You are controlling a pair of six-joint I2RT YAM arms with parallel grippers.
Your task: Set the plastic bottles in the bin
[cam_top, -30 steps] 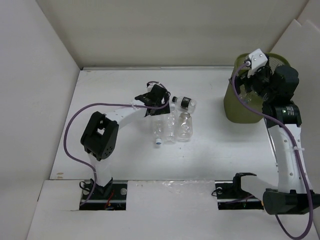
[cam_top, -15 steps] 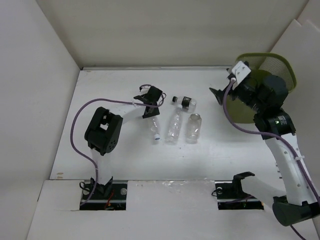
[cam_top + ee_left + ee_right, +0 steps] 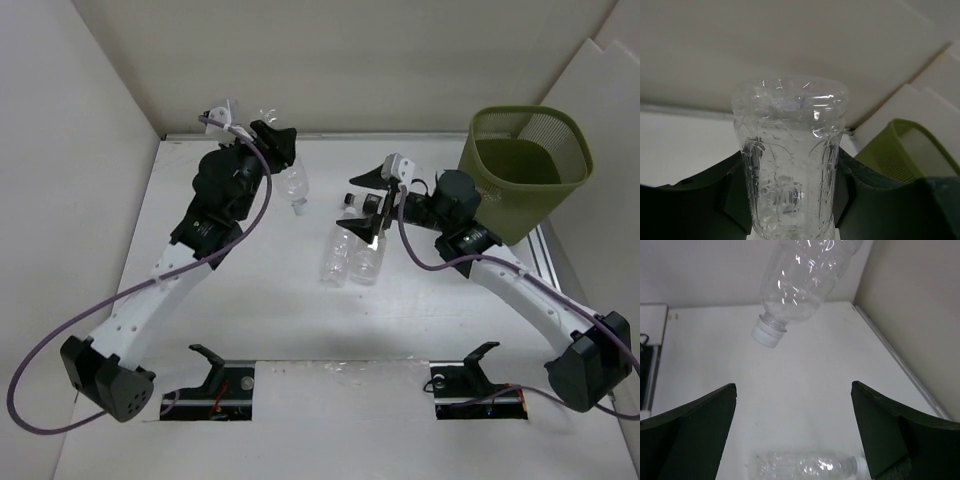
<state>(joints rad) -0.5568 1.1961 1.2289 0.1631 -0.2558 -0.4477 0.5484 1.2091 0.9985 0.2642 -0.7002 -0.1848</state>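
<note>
My left gripper (image 3: pixel 283 150) is shut on a clear unlabelled plastic bottle (image 3: pixel 293 183) and holds it in the air near the back wall, white cap down. In the left wrist view that bottle (image 3: pixel 790 150) fills the gap between the dark fingers (image 3: pixel 735 190). My right gripper (image 3: pixel 365 203) stands open high over the black-labelled bottle (image 3: pixel 375 207). Two more clear bottles (image 3: pixel 336 255) (image 3: pixel 367 258) lie side by side just in front of it. The right wrist view shows the held bottle (image 3: pixel 800 275) hanging above and a clear bottle (image 3: pixel 805 465) lying between the open fingers (image 3: pixel 695 425). The olive-green bin (image 3: pixel 525 170) stands upright at the back right.
White walls close the table (image 3: pixel 240 320) in at the back and on the left. A metal rail (image 3: pixel 545 265) runs along the right edge beside the bin. The bin's rim (image 3: pixel 910 145) shows right of the held bottle in the left wrist view.
My left gripper closed on a bottle and lifted it up toward the back wall. My right arm swung from the bin to high above the bottles in the middle, still open.
</note>
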